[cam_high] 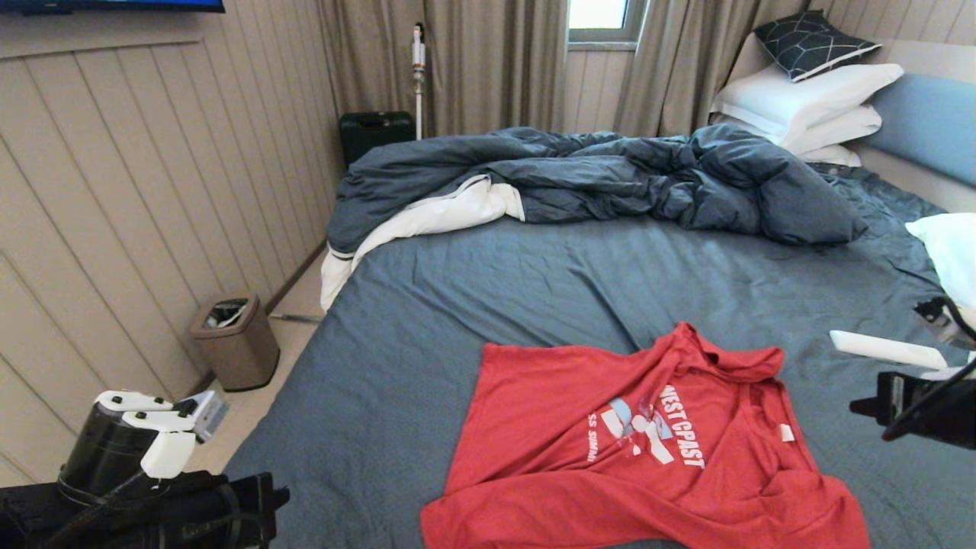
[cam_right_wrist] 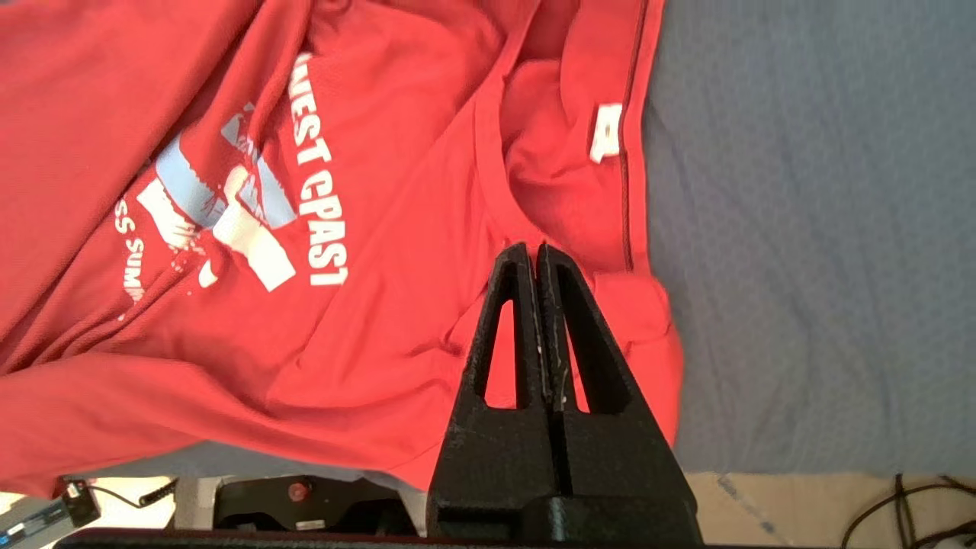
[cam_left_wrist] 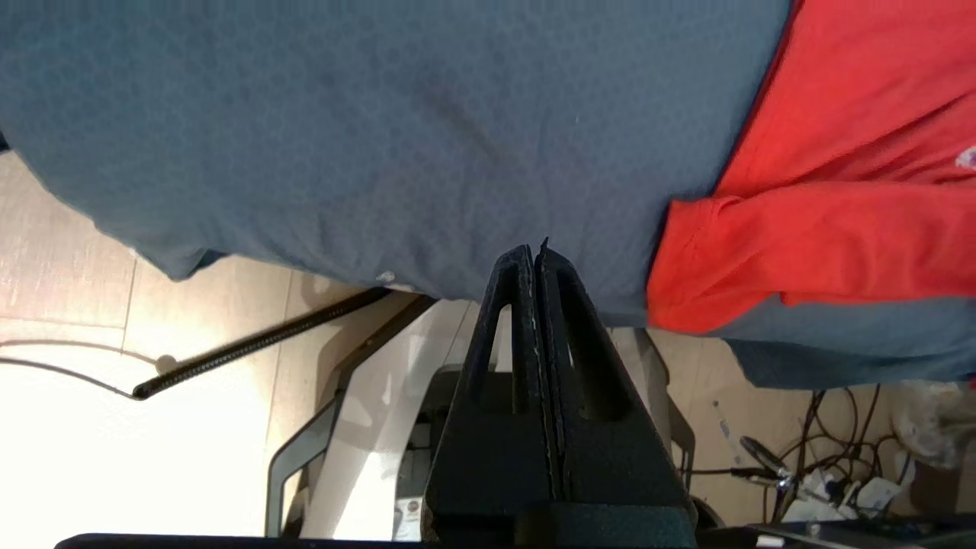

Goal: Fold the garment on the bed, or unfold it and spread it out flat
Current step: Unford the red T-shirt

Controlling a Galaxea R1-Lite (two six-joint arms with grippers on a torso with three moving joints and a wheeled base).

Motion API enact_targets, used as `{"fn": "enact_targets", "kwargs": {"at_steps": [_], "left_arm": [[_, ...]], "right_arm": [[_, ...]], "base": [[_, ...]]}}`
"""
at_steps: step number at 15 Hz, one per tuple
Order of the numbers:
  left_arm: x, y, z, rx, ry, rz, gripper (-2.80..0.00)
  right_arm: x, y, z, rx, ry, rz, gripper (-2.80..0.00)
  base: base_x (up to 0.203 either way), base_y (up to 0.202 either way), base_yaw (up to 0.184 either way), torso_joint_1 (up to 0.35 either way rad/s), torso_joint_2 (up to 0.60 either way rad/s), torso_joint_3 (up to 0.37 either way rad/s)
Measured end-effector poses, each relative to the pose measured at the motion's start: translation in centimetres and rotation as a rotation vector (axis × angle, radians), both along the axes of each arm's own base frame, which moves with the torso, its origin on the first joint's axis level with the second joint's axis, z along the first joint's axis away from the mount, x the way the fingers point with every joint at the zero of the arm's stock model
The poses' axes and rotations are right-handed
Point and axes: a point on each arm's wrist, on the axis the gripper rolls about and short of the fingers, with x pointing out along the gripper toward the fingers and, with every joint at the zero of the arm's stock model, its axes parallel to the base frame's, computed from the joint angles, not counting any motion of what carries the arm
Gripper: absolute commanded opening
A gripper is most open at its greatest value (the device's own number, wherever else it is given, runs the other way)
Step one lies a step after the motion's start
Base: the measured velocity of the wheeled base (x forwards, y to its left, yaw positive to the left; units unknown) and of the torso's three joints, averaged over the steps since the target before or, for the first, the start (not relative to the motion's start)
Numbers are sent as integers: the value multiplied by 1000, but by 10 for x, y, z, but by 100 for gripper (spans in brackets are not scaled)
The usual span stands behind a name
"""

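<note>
The red T-shirt [cam_high: 640, 450] lies rumpled on the slate-blue sheet of the bed [cam_high: 534, 290], near the front edge, with the "WEST COAST" lettering [cam_right_wrist: 320, 206] facing up and the collar with its white label [cam_right_wrist: 606, 133] toward the right. My right gripper [cam_right_wrist: 531, 252] is shut and empty, above the shirt next to the collar; its arm [cam_high: 915, 404] enters from the right edge. My left gripper [cam_left_wrist: 534, 252] is shut and empty over the bed's front edge, apart from the shirt's hem corner [cam_left_wrist: 701, 267]. Its arm [cam_high: 152, 488] sits low at the left.
A rumpled dark blue duvet [cam_high: 595, 175] fills the far side of the bed, with white pillows [cam_high: 808, 99] at the headboard. A white bar-shaped object [cam_high: 884, 349] lies right of the shirt. A bin [cam_high: 236, 339] stands on the floor at left; cables [cam_left_wrist: 839, 457] lie below the bed's front edge.
</note>
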Motion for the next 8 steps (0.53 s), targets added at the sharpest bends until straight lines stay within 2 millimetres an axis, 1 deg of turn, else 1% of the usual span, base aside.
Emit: {"fn": "enact_targets", "kwargs": {"at_steps": [4,6,8], "left_arm": [[12,-4,10,2,-31,10,-280],[19,-7,19,6,-38,14,-280],[29,-11,34,8,-41,13,-280]], "right_arm": [[12,-5,2,2,-5,4,-280],[16,-7,2,3,-7,7,-280],[19,-6,3,6,-9,12,-280]], "base": [[0,0,0,0,0,0],[0,0,0,0,0,0],[0,0,0,0,0,0]]}}
